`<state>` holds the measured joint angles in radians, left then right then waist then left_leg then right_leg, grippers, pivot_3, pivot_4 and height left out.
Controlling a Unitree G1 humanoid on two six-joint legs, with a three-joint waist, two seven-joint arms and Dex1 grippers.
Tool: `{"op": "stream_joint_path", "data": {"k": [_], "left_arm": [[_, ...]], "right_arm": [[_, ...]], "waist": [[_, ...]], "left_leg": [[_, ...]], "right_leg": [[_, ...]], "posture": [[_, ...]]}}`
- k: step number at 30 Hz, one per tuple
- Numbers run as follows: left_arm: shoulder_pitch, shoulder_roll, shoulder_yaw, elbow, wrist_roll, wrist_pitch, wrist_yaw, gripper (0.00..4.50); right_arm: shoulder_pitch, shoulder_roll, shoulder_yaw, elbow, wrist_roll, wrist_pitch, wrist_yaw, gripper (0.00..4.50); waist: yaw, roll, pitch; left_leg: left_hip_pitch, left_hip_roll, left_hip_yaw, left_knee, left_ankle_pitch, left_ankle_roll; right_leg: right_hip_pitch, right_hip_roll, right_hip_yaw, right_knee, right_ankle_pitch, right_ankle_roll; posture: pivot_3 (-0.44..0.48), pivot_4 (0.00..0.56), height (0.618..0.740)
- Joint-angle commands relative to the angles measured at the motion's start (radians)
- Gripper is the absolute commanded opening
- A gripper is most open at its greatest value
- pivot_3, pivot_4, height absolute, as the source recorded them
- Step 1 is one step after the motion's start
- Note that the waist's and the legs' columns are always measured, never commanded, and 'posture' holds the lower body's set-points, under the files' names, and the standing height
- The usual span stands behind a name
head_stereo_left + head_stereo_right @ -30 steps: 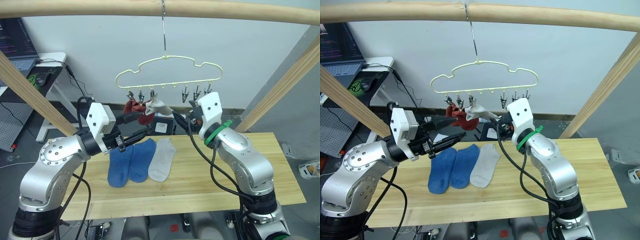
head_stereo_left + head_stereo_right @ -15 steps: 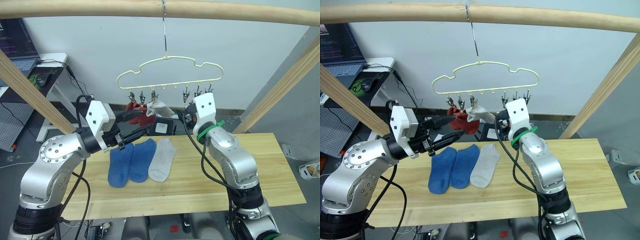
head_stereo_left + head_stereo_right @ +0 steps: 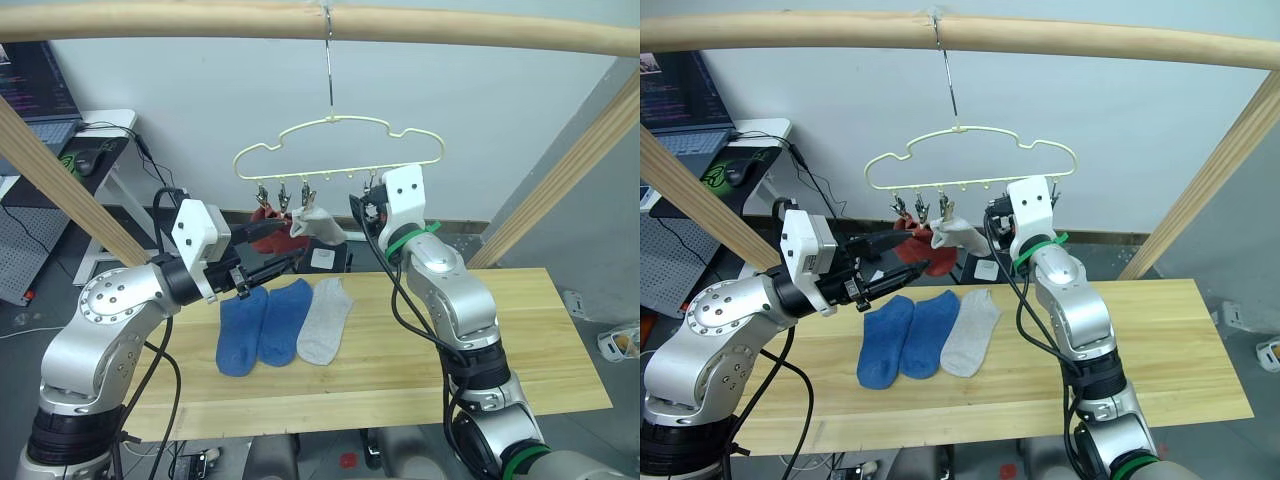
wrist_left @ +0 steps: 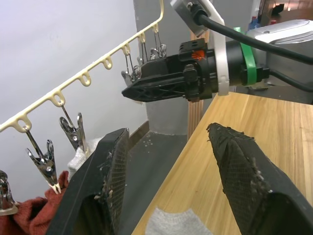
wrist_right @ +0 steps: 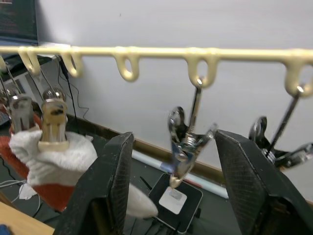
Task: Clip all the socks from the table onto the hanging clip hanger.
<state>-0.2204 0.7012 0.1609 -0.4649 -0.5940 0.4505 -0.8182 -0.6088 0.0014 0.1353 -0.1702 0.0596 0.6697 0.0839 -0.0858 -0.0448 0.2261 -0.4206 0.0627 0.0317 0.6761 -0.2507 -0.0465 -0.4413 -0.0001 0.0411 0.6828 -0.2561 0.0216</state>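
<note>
The right tool (image 5: 171,196) stands wide and empty just beneath the clip hanger (image 3: 337,148), its two fingers (image 5: 105,191) either side of a bare metal clip (image 5: 185,147) on the hanger's lower bar. The left tool (image 3: 277,246) is also spread wide with nothing in it, held slightly higher and to the left end of the hanger, its tips near the hung socks. On the hanger's left clips hang two rust red socks (image 3: 270,216) and, next to them toward the middle, one light grey sock (image 3: 320,220). Below the hanger, on the table (image 3: 520,345), lie two blue socks (image 3: 262,325) touching side by side and a second grey sock (image 3: 325,320) against them. The hanger's hook hangs from a wooden pole (image 3: 450,28).
</note>
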Motion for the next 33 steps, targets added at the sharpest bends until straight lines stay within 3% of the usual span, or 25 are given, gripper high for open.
{"op": "stream_joint_path", "data": {"k": [1, 33], "left_arm": [[-0.012, 0.001, 0.005, -0.017, -0.006, -0.007, -0.002, 2.79], [0.004, 0.005, 0.011, -0.028, -0.003, -0.003, 0.007, 2.79]], "right_arm": [[-0.029, 0.010, -0.024, -0.004, 0.003, -0.037, -0.007, 2.72], [-0.115, 0.079, -0.049, 0.137, 0.054, -0.110, 0.037, 2.72]], "waist": [[0.000, 0.000, -0.001], [0.002, 0.000, -0.001]], "left_leg": [[0.000, 0.000, 0.000, 0.000, 0.000, 0.000], [0.000, 0.000, 0.000, 0.000, 0.000, 0.000]], "right_leg": [[0.000, 0.000, 0.000, 0.000, 0.000, 0.000], [0.000, 0.000, 0.000, 0.001, 0.000, -0.001]], "posture": [[-0.097, 0.167, 0.740], [-0.072, 0.167, 0.740]]}}
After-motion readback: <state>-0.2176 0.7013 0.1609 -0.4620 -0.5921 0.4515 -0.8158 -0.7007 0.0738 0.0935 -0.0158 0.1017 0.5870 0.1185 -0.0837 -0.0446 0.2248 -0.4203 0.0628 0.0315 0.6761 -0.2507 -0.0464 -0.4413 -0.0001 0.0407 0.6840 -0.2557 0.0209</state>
